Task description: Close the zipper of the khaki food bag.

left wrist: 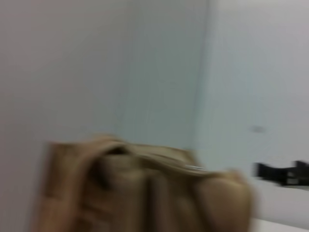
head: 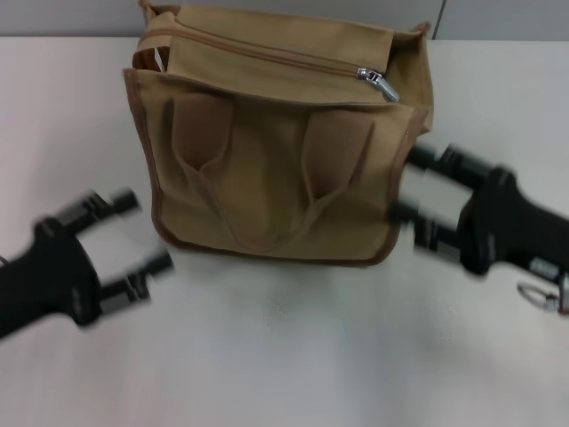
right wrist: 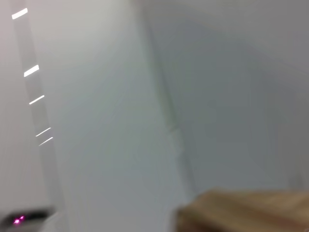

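The khaki food bag point(head: 276, 169) stands upright on the white table, its one looped handle hanging down the front. The zipper point(head: 267, 51) runs along the top panel, and its silver slider point(head: 377, 79) sits at the right end. My left gripper point(head: 142, 240) is open, low at the left, just apart from the bag's lower left corner. My right gripper point(head: 407, 185) is open beside the bag's right edge, near touching it. The bag also shows in the left wrist view point(left wrist: 145, 188) and the right wrist view point(right wrist: 246, 210).
The white table point(head: 293, 356) spreads in front of the bag. A grey wall runs behind the bag. In the left wrist view the right gripper point(left wrist: 285, 174) shows far off beyond the bag.
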Robot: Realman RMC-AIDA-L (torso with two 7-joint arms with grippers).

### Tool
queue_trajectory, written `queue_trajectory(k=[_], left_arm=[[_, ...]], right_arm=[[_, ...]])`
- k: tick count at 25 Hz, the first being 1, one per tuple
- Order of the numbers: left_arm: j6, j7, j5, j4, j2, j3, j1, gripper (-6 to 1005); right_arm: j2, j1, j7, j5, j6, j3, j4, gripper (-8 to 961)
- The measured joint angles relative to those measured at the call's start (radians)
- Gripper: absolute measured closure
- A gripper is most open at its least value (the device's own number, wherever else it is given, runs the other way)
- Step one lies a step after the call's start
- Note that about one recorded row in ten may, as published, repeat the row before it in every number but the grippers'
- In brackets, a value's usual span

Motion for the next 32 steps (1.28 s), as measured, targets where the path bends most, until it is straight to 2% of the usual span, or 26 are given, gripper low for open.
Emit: queue_trajectory(k=[4,8,12,14,19,24,32], left_arm=[[0.065,-0.005,0.056,0.026,-0.004,0.065,-0.001,188],[0.06,0.007,0.063,0.03,-0.01,0.081,-0.012,188],[0.044,0.013,0.103,0.05,-0.011,0.157,-0.027,188],[0.027,0.017,0.164,0.074,-0.023,0.18,-0.036,188],[0.001,0.017,0.175,0.077,-0.037,0.183,-0.041,188],[-0.008,0.018,0.19,0.073,-0.039,0.183,-0.033,188],[-0.025,0.018,0.21,0.07,-0.047,0.19,-0.037,188]], right_arm=[[0.002,-0.007,-0.006,-0.002,-0.049,-0.207,-0.068,309],[0.005,-0.021,-0.032,-0.002,-0.032,-0.242,-0.071,152],[0.005,-0.035,-0.031,-0.004,-0.022,-0.263,-0.07,137],[0.006,-0.037,-0.031,-0.005,-0.013,-0.311,-0.071,133],[0.008,-0.034,-0.04,-0.005,0.033,-0.395,-0.063,133],[0.009,-0.031,-0.044,-0.005,0.084,-0.411,-0.04,133],[0.009,-0.024,-0.044,0.001,0.091,-0.412,-0.035,133]])
